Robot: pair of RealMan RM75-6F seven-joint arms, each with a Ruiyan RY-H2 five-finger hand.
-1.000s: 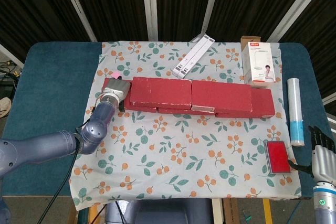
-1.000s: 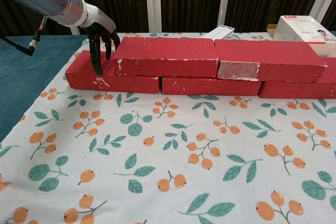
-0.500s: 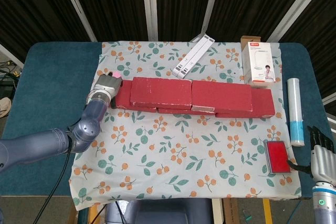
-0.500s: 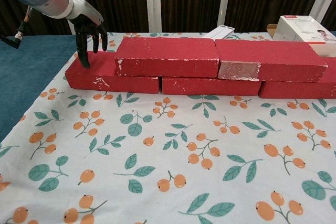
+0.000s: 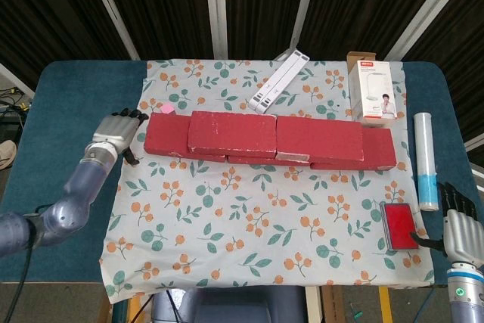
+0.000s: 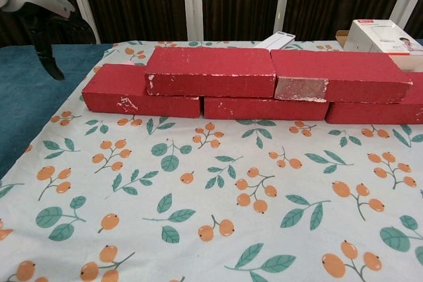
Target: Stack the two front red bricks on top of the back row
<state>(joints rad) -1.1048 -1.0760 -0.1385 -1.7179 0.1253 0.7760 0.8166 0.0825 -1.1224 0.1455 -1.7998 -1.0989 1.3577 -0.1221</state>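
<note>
- Your left robot hand (image 5: 117, 132) hovers over the desk (image 5: 68, 111) near its left edge, fingers spread, holding nothing, just clear of the brick row's left end.
- Two upper red bricks (image 5: 232, 132) (image 5: 319, 138) lie end to end on the back row (image 5: 168, 138), which runs left to right across the floral cloth (image 5: 257, 217) at mid-desk.
- Behind the bricks sit a white power strip (image 5: 278, 81) and a white box (image 5: 370, 90).
- A tube (image 5: 425, 158) lies along the right edge.
- Your right robot hand (image 5: 459, 217) rests at the front right corner beside a small red box (image 5: 398, 225), gripping nothing, fingers wide open.
</note>
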